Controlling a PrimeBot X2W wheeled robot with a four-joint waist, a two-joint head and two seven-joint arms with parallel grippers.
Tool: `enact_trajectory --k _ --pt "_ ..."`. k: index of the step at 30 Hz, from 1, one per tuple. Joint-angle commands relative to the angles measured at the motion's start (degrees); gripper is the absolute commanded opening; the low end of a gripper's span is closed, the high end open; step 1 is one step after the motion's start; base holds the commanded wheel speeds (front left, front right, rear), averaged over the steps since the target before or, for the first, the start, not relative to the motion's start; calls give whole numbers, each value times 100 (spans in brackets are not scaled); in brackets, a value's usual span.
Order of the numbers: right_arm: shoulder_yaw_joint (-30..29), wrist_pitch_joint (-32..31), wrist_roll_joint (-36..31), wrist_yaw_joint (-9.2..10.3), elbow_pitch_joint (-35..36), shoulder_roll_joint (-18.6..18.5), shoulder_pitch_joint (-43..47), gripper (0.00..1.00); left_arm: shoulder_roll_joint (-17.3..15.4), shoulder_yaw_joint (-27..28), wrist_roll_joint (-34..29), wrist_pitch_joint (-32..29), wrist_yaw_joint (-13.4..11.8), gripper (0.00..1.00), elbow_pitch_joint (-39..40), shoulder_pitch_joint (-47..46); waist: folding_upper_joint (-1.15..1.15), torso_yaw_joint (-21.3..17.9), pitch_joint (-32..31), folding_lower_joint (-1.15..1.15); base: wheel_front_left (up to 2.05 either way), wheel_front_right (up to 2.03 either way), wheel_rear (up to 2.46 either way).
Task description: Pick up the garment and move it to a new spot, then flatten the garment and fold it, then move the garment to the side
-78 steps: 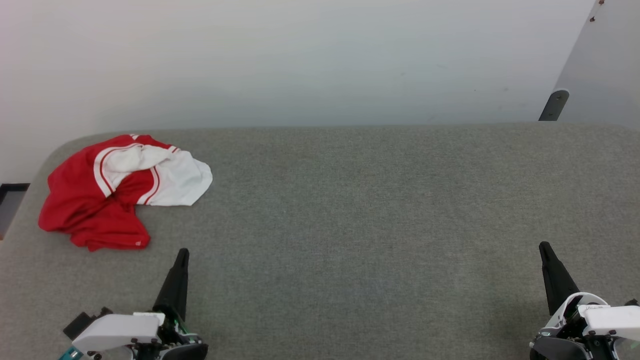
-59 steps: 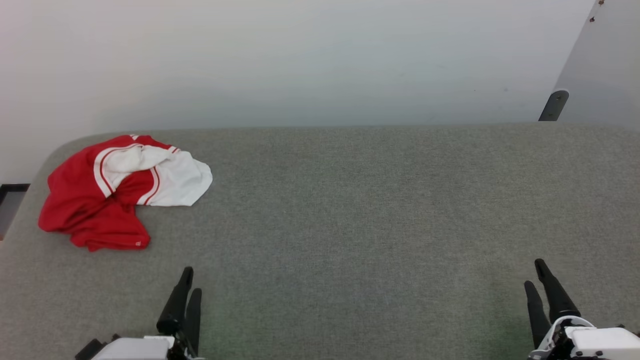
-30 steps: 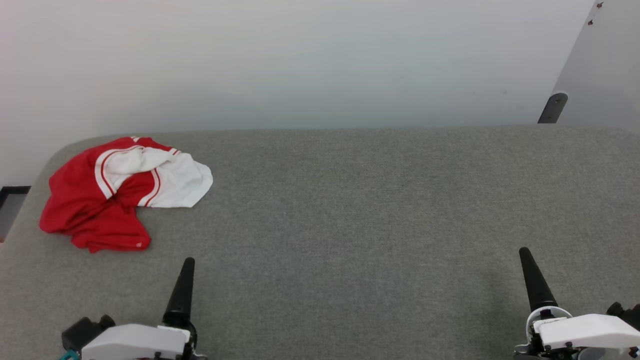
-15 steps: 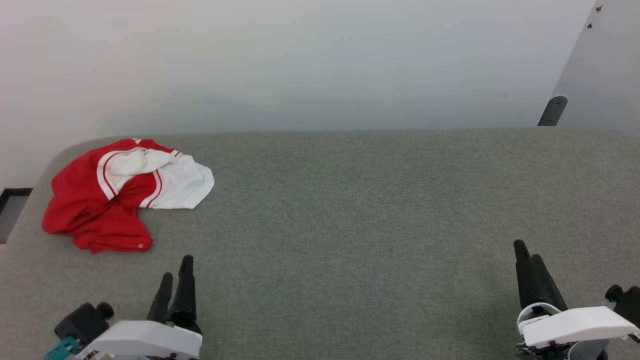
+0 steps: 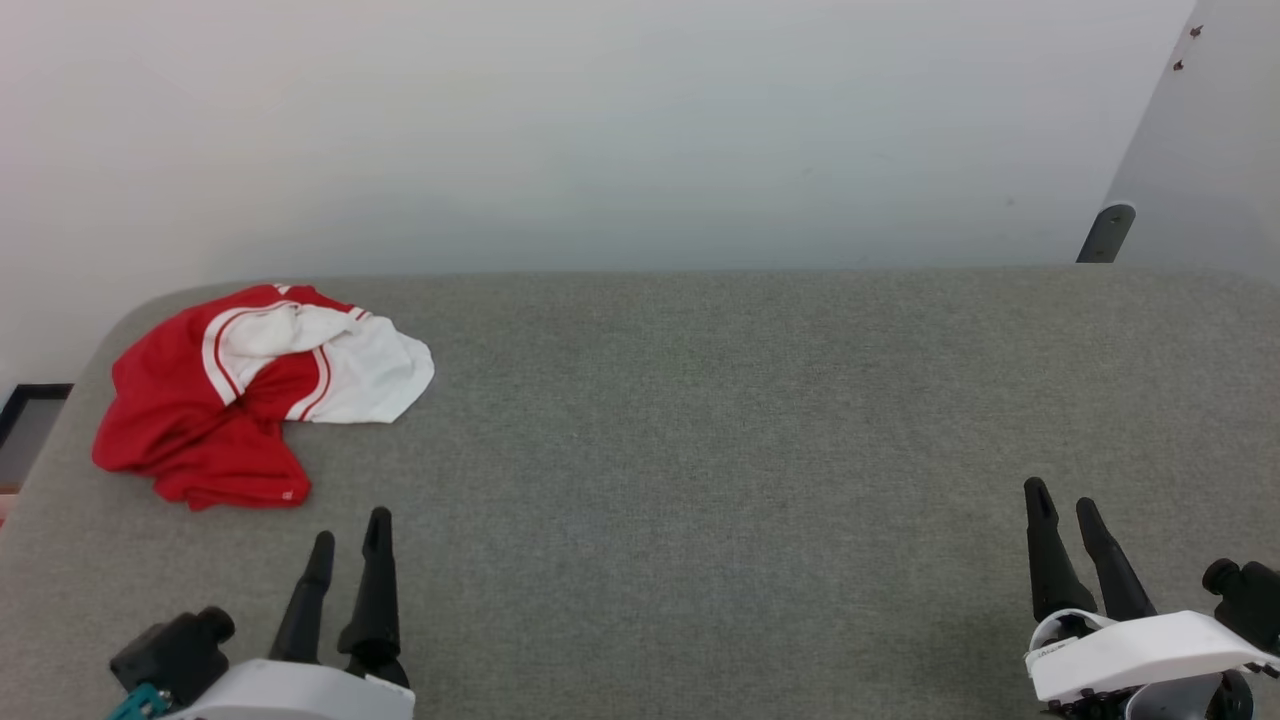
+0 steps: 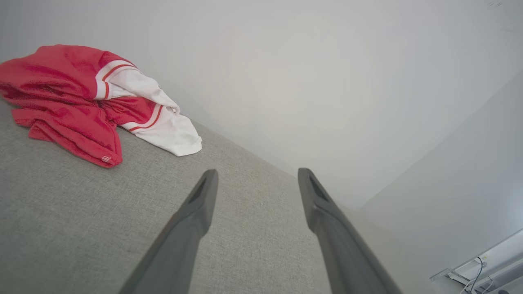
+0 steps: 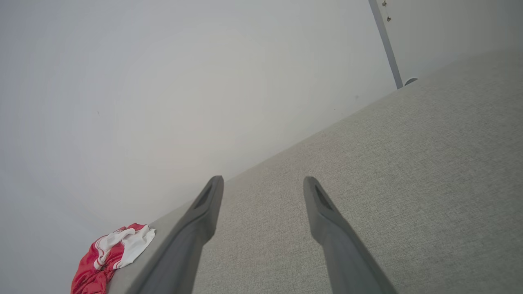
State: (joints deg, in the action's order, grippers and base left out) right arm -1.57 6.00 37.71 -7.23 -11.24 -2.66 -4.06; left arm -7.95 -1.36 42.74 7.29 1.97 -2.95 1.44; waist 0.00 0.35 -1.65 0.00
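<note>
In the head view, the garment lies in the left part of the frame, on the far left corner of the grey fabric-covered table. It is crumpled. The red body is heaped toward the left edge, and a white sleeve panel with red-and-white striped trim is spread toward the right. The left claw is at the lower left of the frame, below the garment and clear of it. Its two dark fingers are spread apart and hold nothing. In the left wrist view, the garment occupies the upper left, and bare table surface shows between the parted fingers. The middle of the table carries no other object, and a plain pale wall rises behind it. The right claw is at the lower right of the head view, well apart from the garment. Its fingers are also spread and empty. In the right wrist view, the garment appears small at the lower left. A dark bracket stands at the upper right, at the table's far edge.
</note>
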Motion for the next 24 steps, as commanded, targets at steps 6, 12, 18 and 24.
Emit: enact_trajectory --k 6,12,18,24 --pt "-15 107 -558 -25 108 -22 30 100 45 109 -564 128 157 100 43 80 0 10 -36 0 0 0 0" --pt "-51 180 -1010 -27 145 -23 54 100 107 181 -1029 213 253 100 62 135 0 21 -68 0 0 0 0" --pt "-74 231 -1414 -28 193 -24 72 100 142 255 -1453 299 321 100 137 196 0 27 -95 0 0 0 0" --pt "-86 281 -1802 -30 256 -24 90 100 170 319 -1820 380 389 100 234 238 0 31 -115 0 0 0 0"
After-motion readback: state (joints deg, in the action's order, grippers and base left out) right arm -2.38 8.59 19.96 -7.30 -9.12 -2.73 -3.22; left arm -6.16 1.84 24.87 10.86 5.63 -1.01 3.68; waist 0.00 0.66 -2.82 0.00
